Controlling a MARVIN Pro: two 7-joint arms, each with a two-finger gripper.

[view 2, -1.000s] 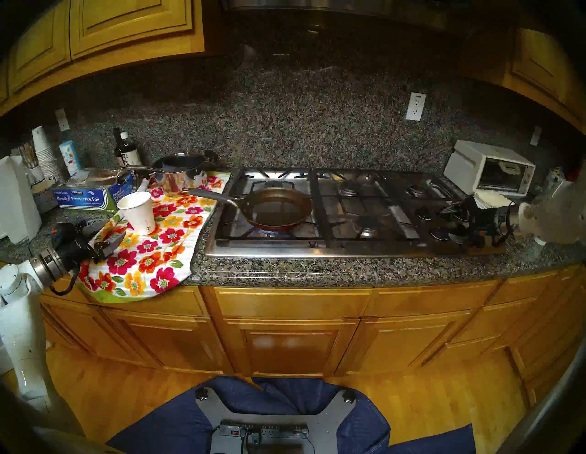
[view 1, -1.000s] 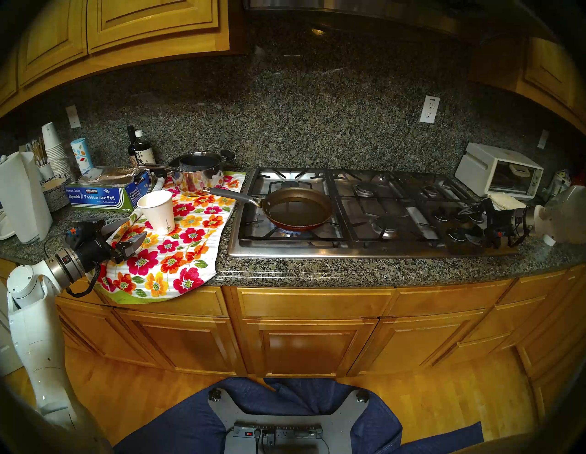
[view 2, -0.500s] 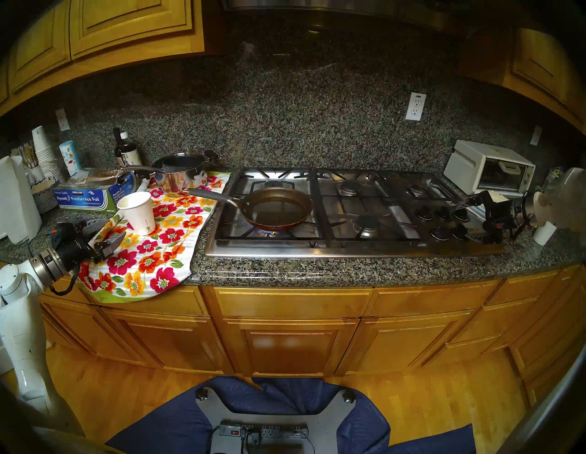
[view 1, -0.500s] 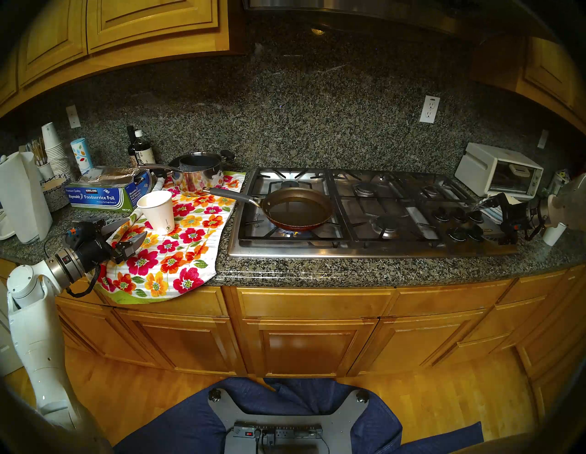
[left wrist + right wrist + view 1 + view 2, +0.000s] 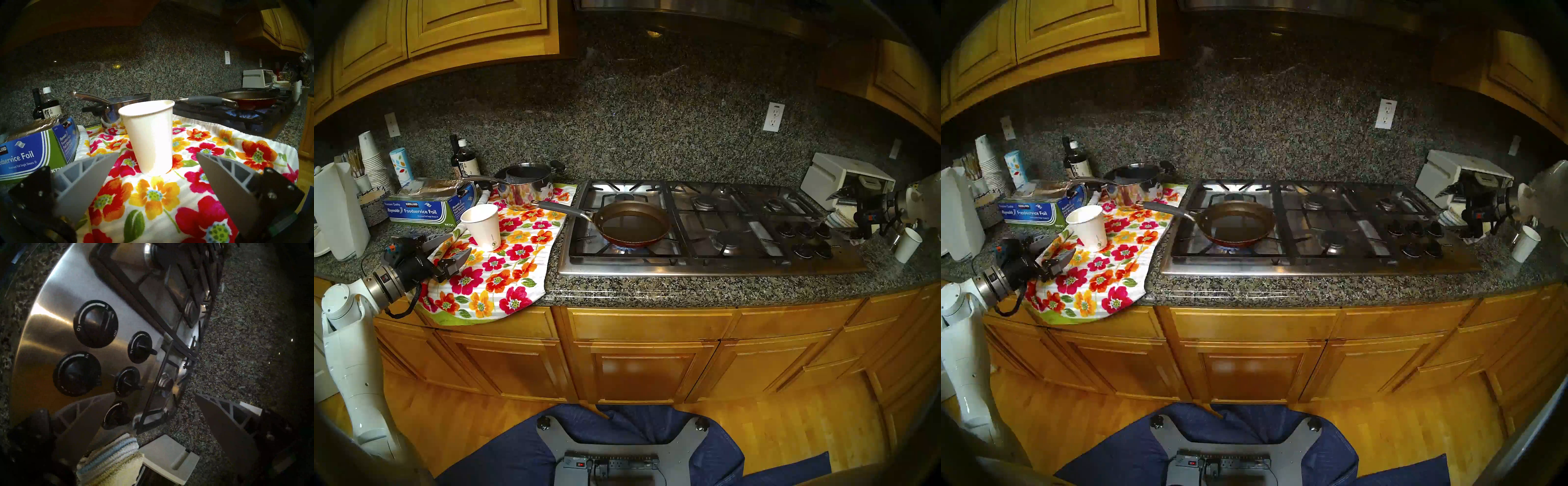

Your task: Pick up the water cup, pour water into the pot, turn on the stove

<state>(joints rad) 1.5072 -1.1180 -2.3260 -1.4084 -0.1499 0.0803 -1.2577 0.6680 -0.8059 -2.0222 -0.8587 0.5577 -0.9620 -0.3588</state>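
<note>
Right gripper (image 5: 843, 212) has been lifted off the knobs (image 5: 806, 239) and now hangs apart above them, jaws spread, empty. Blue flame (image 5: 628, 250) is seen under the pot (image 5: 633, 222) on the stove (image 5: 714, 264), so ignition is judged done. Left gripper (image 5: 156, 162) is parked spread, water cup (image 5: 149, 135) standing just ahead between its fingers, untouched.

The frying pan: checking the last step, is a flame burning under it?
Yes, blue flame shows beneath the frying pan on the stove.
</note>
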